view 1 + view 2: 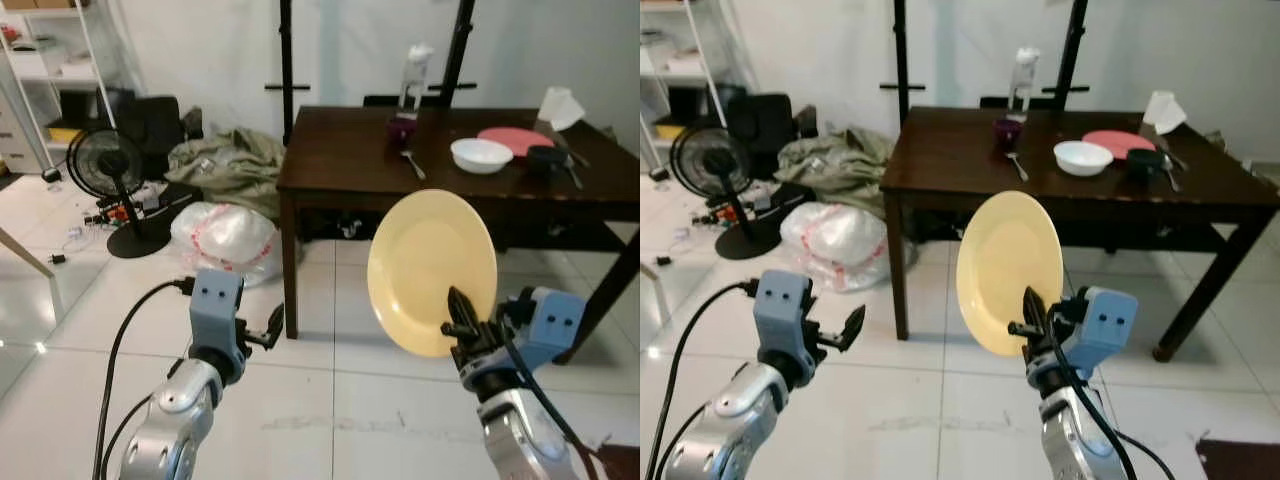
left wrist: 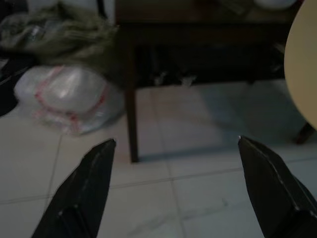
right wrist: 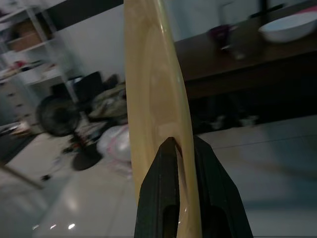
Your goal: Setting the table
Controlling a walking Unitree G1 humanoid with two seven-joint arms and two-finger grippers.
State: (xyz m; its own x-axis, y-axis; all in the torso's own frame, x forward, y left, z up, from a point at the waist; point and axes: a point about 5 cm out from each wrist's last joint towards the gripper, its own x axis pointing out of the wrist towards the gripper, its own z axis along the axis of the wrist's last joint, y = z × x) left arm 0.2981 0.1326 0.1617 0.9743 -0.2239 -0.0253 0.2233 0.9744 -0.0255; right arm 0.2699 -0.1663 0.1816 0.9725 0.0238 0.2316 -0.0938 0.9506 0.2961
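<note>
Right wrist view shows you the right end effector (image 3: 181, 148) clamped on the rim of a smooth, round yellow plate (image 1: 430, 268), held upright above the tiled floor, short of the dark wooden table (image 1: 340, 165). Your left end effector (image 2: 176, 144) hangs with fingers apart.
</note>
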